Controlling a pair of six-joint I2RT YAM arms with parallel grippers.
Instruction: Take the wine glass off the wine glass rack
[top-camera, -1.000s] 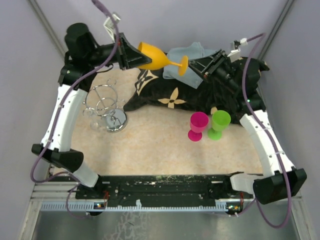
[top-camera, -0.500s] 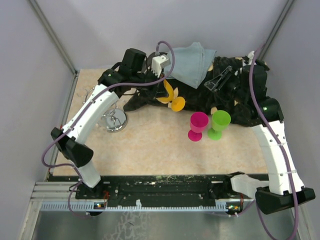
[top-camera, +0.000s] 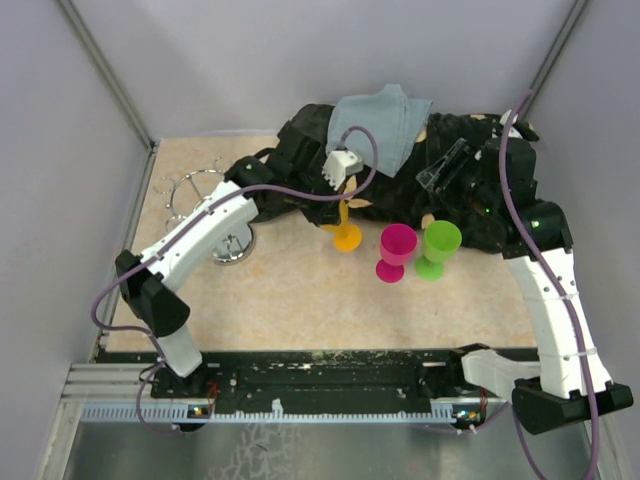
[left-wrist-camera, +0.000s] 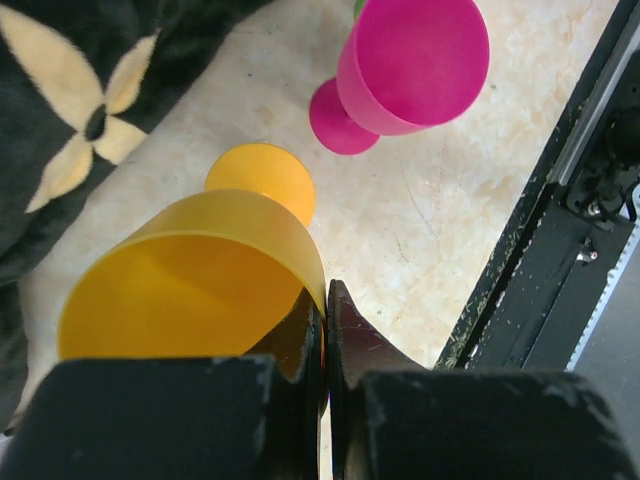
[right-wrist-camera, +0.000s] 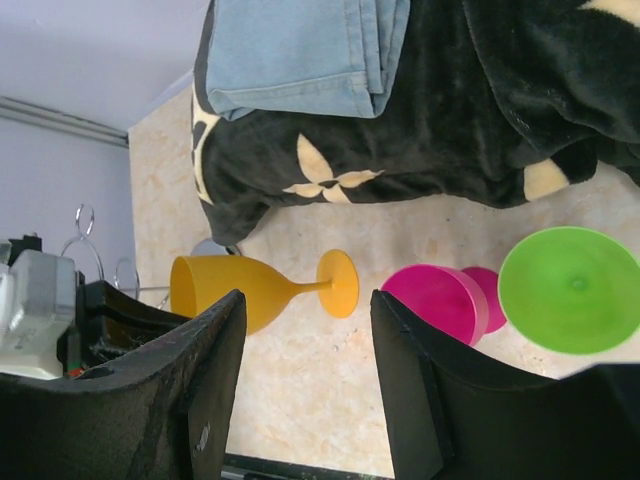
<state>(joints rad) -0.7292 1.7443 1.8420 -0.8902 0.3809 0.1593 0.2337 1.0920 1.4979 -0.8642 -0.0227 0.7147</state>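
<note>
My left gripper is shut on the rim of the orange wine glass, jaws pinching the bowl's wall. The glass hangs roughly foot-down, its foot low over the table just left of the pink glass; whether it touches the table I cannot tell. The chrome wine glass rack stands at the far left with no glass on it. My right gripper is open and holds nothing, above the black blanket, looking down on the orange glass.
A pink glass and a green glass stand upright side by side right of centre. A black flower-patterned blanket with a blue cloth on it covers the back right. Grey walls close in the table.
My left arm swung the orange glass from the back left to the table's middle and turned it foot-down. My right gripper let go of the foot, drew back and opened wider.
</note>
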